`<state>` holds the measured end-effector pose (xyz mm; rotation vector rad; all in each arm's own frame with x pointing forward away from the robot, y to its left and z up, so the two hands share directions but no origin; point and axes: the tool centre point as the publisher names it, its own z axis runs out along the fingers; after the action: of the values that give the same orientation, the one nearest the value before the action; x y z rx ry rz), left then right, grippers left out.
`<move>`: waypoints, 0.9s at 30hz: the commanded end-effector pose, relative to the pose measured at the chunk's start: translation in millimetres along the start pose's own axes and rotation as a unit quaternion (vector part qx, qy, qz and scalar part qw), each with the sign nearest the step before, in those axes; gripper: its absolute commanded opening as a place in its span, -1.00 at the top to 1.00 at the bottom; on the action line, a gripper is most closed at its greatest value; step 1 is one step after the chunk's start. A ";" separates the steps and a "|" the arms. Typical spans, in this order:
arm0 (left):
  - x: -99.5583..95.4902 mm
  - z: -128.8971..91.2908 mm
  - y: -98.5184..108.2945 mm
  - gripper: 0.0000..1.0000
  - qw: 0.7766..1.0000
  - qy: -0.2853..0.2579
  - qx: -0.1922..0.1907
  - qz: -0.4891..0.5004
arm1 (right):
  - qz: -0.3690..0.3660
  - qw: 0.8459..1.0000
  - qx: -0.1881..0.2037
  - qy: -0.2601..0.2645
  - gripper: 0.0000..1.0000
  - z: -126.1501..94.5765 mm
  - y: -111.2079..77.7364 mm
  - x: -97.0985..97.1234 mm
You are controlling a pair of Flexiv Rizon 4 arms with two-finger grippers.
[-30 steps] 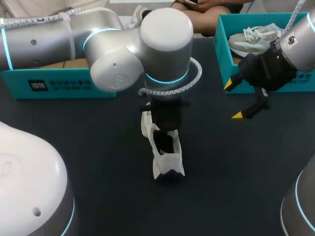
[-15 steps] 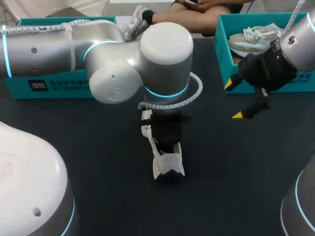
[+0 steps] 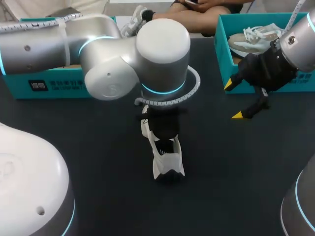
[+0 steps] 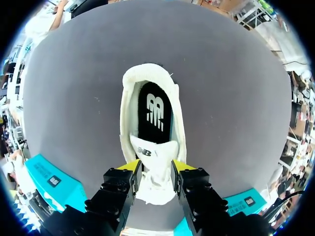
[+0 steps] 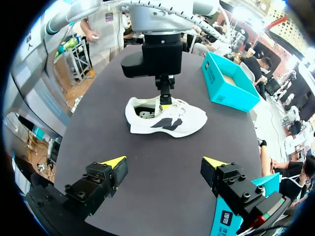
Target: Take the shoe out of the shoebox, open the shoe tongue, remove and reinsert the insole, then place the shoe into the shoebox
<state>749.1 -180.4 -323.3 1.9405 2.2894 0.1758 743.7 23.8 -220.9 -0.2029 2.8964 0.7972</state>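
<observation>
White low-top shoe [image 3: 166,158] with a soft, fabric-looking upper and a grey emblem on its side stands on its sole near the middle of the dark matte table [image 3: 98,162], outside both boxes. Its smooth black insole [image 4: 155,110], printed with a white logo, lies flat inside the oval opening. The left end effector [image 4: 155,169] comes down from above and pinches the padded white tongue [image 4: 152,156] from two sides. The right end effector [image 5: 165,162] hangs well apart from the shoe, its yellow tips spread wide around nothing. A teal cardboard shoebox [image 3: 49,86] at the table's far left carries a black label with white print. A second teal shoebox [image 3: 224,49] at the far right holds another pale shoe [image 3: 251,42].
</observation>
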 end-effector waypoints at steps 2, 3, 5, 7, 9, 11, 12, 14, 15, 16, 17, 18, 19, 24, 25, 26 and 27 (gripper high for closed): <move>-4.5 10.3 -1.2 0.22 1.000 0.003 0.013 0.005 | 0.000 1.000 0.002 -0.001 -1.00 1.3 0.4 0.4; -4.9 11.3 -4.3 0.22 1.000 0.003 0.014 0.006 | 0.000 1.000 0.002 -0.001 -1.00 1.3 0.4 0.4; -5.1 13.8 -9.4 0.23 1.000 0.006 0.017 0.008 | 0.000 1.000 0.002 -0.001 -1.00 1.3 0.4 0.4; -4.5 14.5 -12.3 0.24 1.000 0.007 0.020 0.008 | 0.000 1.000 0.002 -0.001 -1.00 1.3 0.4 0.4; -3.2 12.2 -14.1 0.25 1.000 0.007 0.023 0.007 | 0.000 1.000 0.002 -0.001 -1.00 1.3 0.4 0.4; -1.4 6.0 -14.4 0.24 1.000 0.002 0.022 0.005 | 0.000 1.000 0.002 -0.001 -1.00 1.3 0.4 0.4; -0.3 1.1 -13.6 0.24 1.000 -0.003 0.022 0.004 | 0.000 1.000 0.002 -0.001 -1.00 1.3 0.4 0.4; 2.0 -8.0 -10.8 0.24 1.000 -0.005 0.012 -0.001 | 0.000 1.000 0.002 -0.001 -1.00 1.3 0.4 0.4; 3.1 -11.9 -9.0 0.24 1.000 -0.006 0.010 -0.003 | 0.000 1.000 0.002 -0.001 -1.00 1.3 0.4 0.4; 4.1 -15.3 -7.3 0.24 1.000 -0.008 0.005 -0.005 | 0.000 1.000 0.002 -0.001 -1.00 1.3 0.4 0.4; 4.5 -16.9 -6.4 0.24 1.000 -0.010 0.006 -0.006 | 0.000 1.000 0.002 -0.001 -1.00 1.3 0.4 0.4; 4.8 -18.2 -5.4 0.24 1.000 -0.012 0.008 -0.007 | 0.000 1.000 0.002 -0.001 -1.00 1.3 0.4 0.4; 4.7 -17.2 -4.3 0.24 1.000 -0.012 0.006 -0.009 | 0.000 1.000 0.002 -0.001 -1.00 1.3 0.4 0.4; -1.3 0.9 -8.6 0.25 1.000 -0.007 0.019 -0.009 | 0.000 1.000 0.002 -0.001 -1.00 1.3 0.4 0.4; -2.5 4.6 -10.8 0.25 1.000 -0.006 0.020 -0.008 | 0.000 1.000 0.002 -0.001 -1.00 1.3 0.4 0.4; -3.3 7.2 -12.5 0.25 1.000 -0.003 0.024 -0.006 | 0.000 1.000 0.002 -0.001 -1.00 1.3 0.4 0.4; -3.9 9.7 -14.1 0.27 1.000 -0.001 0.024 -0.006 | 0.000 1.000 0.002 -0.001 -1.00 1.3 0.4 0.4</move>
<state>735.5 -179.0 -321.9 1.9430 2.3217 0.1146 743.7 23.9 -220.8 -0.2031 2.8964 0.7973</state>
